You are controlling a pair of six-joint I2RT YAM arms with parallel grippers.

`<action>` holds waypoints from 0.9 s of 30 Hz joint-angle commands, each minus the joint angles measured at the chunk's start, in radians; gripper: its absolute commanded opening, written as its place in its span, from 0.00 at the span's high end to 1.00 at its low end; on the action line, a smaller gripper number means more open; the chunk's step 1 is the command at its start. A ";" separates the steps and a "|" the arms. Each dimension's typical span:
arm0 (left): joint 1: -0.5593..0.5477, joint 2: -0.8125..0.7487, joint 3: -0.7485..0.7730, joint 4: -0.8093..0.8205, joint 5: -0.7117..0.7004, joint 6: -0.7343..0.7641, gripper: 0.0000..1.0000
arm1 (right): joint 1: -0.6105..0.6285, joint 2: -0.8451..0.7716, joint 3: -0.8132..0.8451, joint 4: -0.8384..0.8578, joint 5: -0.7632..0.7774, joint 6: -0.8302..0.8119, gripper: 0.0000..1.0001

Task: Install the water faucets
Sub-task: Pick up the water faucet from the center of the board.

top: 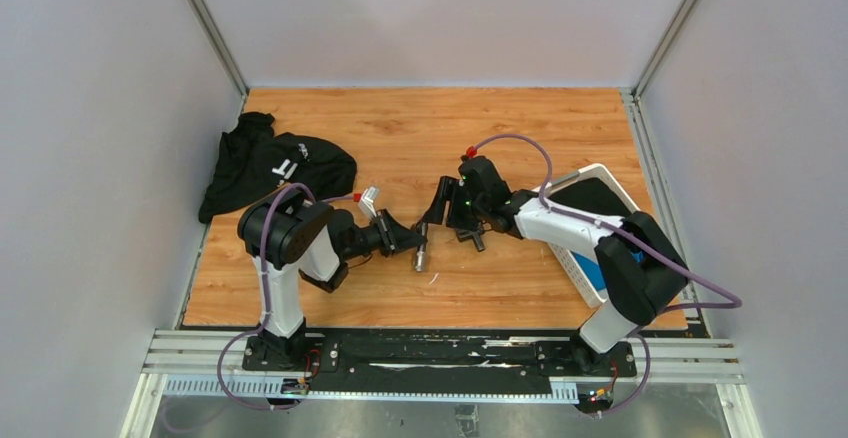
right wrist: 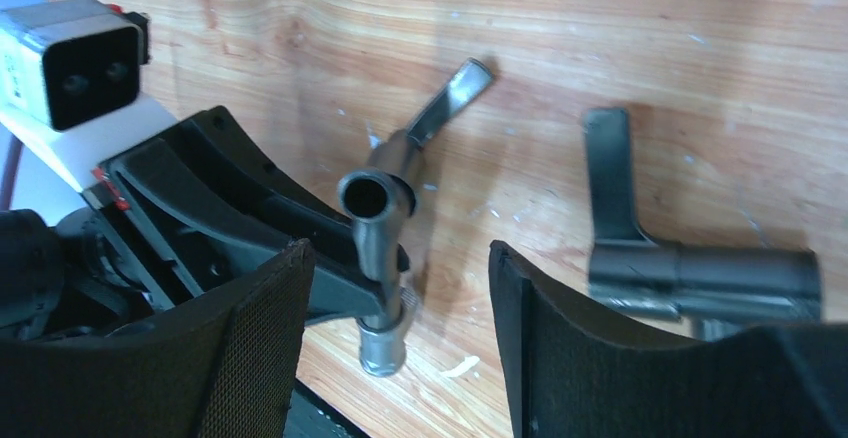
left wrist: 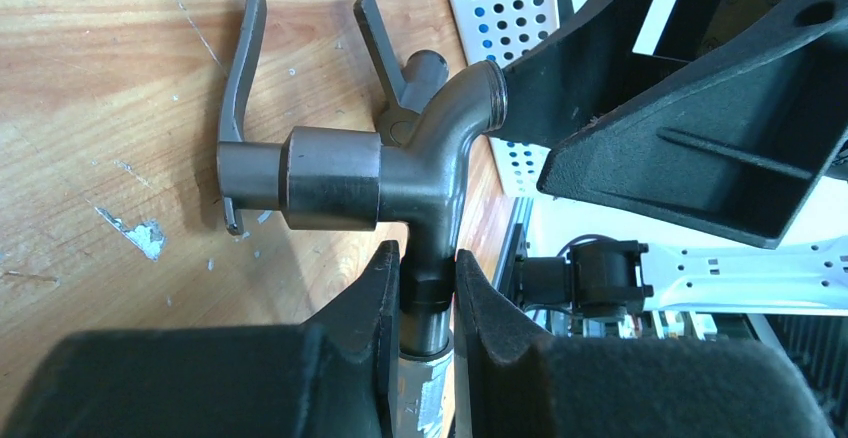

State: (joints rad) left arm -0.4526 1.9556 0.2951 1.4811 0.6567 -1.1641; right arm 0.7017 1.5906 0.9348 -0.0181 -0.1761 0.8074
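Faucet (left wrist: 400, 173) to the right of a bunched black cloth (top: 270, 170), near the middle of the wooden table (top: 430, 123). Clamped by its short stub in the left claw (left wrist: 425, 280), fingers tight on the metal. Further right, second faucet (right wrist: 700, 273) flat on the wood, just outside one finger of the right claw (right wrist: 398, 253). Right claw apart, gripping nothing, facing the clamped piece. Far right, white basket (top: 598, 170) under the right arm.
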 commanded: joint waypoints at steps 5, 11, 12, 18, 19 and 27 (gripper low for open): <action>0.008 0.003 -0.022 0.071 0.014 -0.005 1.00 | 0.045 0.111 0.097 0.039 -0.024 0.032 0.43; 0.008 -0.004 -0.035 0.071 0.009 0.000 1.00 | 0.082 0.179 0.142 0.024 -0.036 -0.016 0.62; 0.008 -0.004 -0.037 0.071 0.011 0.001 1.00 | 0.088 0.185 0.149 0.022 -0.028 -0.024 0.62; 0.008 -0.012 -0.041 0.071 0.017 -0.002 1.00 | 0.104 0.199 0.168 -0.056 0.007 -0.048 0.94; 0.008 -0.019 -0.043 0.071 0.016 -0.001 1.00 | 0.106 0.193 0.166 -0.062 0.019 -0.056 1.00; 0.006 -0.108 -0.081 0.063 0.041 0.047 0.43 | 0.125 0.157 0.200 -0.158 0.105 -0.129 1.00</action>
State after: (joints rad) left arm -0.4488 1.9179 0.2382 1.4979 0.6697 -1.1587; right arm 0.8043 1.7782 1.1084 -0.0765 -0.1360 0.7399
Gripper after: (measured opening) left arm 0.449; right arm 0.213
